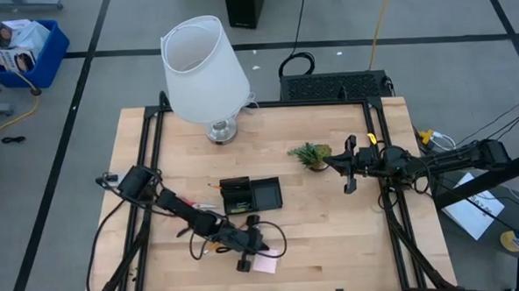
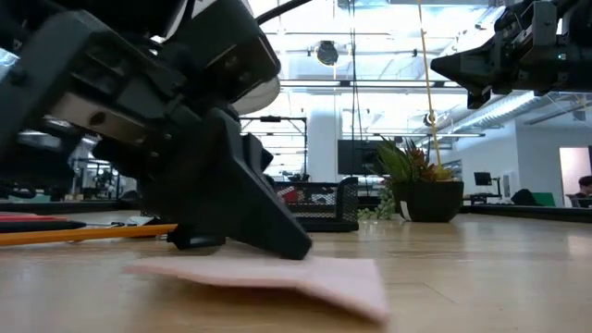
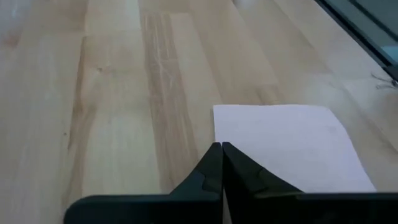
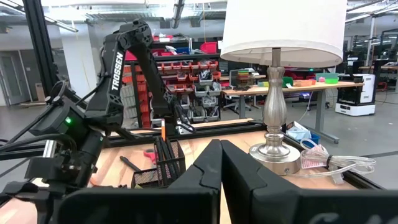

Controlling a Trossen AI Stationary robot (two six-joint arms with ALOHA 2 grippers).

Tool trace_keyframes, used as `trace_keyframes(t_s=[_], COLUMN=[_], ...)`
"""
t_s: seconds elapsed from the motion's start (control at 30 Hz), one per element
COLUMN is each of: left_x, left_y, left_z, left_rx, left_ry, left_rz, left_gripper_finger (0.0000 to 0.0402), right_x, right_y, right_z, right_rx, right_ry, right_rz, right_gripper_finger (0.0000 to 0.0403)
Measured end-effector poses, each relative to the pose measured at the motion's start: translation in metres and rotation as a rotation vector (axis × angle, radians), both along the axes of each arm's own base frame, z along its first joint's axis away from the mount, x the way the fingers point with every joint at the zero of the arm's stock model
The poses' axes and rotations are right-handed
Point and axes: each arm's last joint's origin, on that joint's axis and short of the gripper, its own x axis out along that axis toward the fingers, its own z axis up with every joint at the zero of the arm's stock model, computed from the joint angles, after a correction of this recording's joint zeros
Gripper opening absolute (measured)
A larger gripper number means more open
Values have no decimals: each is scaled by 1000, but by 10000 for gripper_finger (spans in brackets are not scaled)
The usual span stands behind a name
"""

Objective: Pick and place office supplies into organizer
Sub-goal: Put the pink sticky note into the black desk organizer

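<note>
A pink sticky-note pad (image 1: 266, 264) is bent and partly raised off the table near its near edge; it also shows in the left wrist view (image 3: 292, 146) and the low view (image 2: 305, 277). My left gripper (image 3: 221, 146) is shut, its tips at the pad's edge. The black organizer (image 1: 251, 196) stands at mid-table; in the right wrist view (image 4: 158, 165) pens and a pencil stand in it. An orange pencil (image 2: 83, 233) and a black pen (image 2: 37, 225) lie on the table beside my left arm. My right gripper (image 1: 348, 170) is shut, raised beside the green plant (image 1: 311, 154). My left gripper's shut fingertips (image 2: 298, 248) come slanting down from the table's left to one edge of the pad (image 3: 219, 124). In the low view they reach down to the pad's top, but I cannot tell whether they touch it. The pad is bent and partly raised off the table.
A big white lamp (image 1: 204, 73) stands at the table's far left. Something red (image 1: 185, 204) lies by my left arm, left of the organizer. Bare wood lies right of the pad and between the organizer and my right arm.
</note>
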Motion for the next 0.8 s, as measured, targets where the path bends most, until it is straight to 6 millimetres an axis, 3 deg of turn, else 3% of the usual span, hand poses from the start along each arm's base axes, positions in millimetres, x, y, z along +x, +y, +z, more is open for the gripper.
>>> trace_keyframes(t_s=[0.37,0.8], left_x=[-6,-5], left_y=[7,34], left_z=[54,85], left_rx=[17,161], left_ry=[-83,-152], left_rz=[15,183], left_gripper_finger=[2,2], right_x=[0,0], right_y=[0,0], right_z=[0,0], right_rx=[0,0], right_ry=[0,1], right_rz=[0,0], right_gripper_finger=[0,0])
